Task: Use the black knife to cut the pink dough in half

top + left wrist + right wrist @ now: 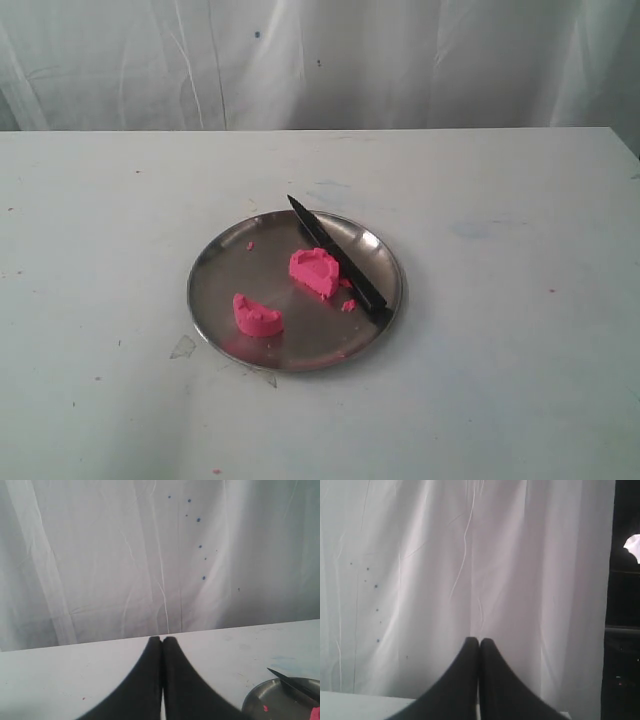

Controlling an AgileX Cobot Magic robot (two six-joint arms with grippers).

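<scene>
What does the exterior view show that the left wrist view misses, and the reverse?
Only the exterior view shows the pink dough in two separate pieces and the whole black knife lying across the steel plate. Only the left wrist view shows the left gripper, its fingers closed together, holding nothing. Both show the plate's edge, the knife tip, the white table and the white curtain.
</scene>
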